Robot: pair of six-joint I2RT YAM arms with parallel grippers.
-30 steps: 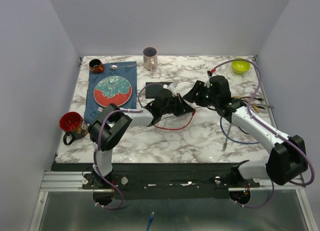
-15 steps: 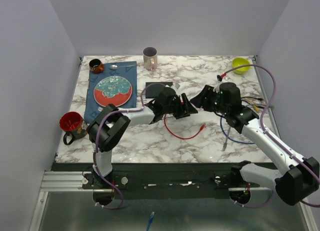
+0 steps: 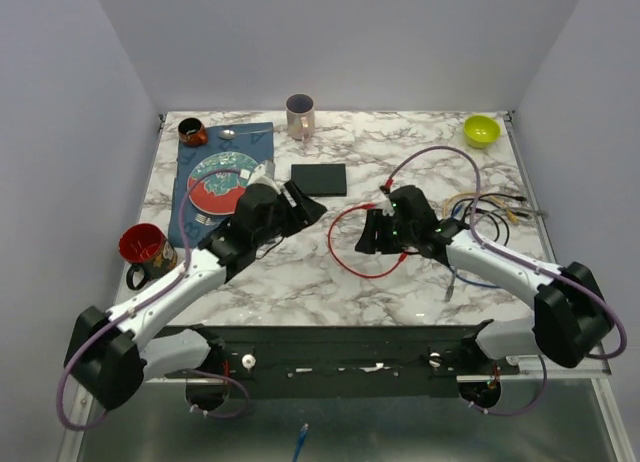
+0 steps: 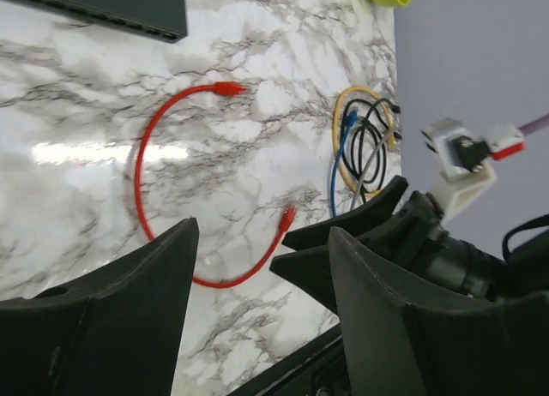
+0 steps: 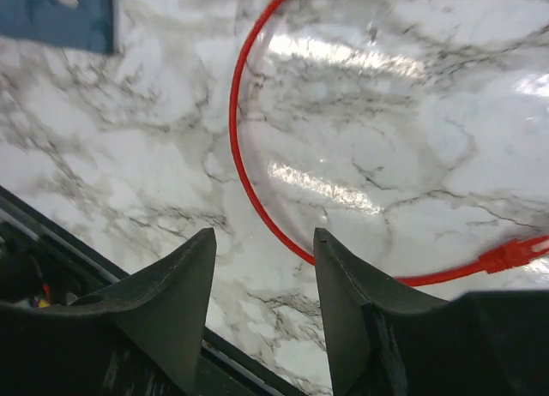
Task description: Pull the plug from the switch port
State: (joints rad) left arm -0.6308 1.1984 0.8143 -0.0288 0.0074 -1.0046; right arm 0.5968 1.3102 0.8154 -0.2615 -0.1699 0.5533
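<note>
I'm holding the left gripper [image 3: 303,202] [image 4: 262,233] just left of the desk's middle, its fingers spread and pinching nothing. The switch [image 3: 319,179] [image 4: 129,10] is lying flat just beyond it, toward the back edge and a little left of centre. I can't make out its sockets from here.

I'm reading the pull itself as done. The red cable [image 3: 335,244] [image 4: 141,165] [image 5: 236,113] is lying in a loose loop on the middle of the desk, apart from the switch. One plug [image 4: 227,88] is pointing away from the switch, and the other end is resting near the front of the loop.

The right gripper [image 3: 372,237] [image 5: 263,237] is hovering over the loop's right side, fingers parted, gripping nothing. A bundle of cables [image 3: 490,207] is sitting near the right edge.

I'm judging this to be the release stage. The next move calls for closing the right gripper on the red cable without nudging the switch.
</note>
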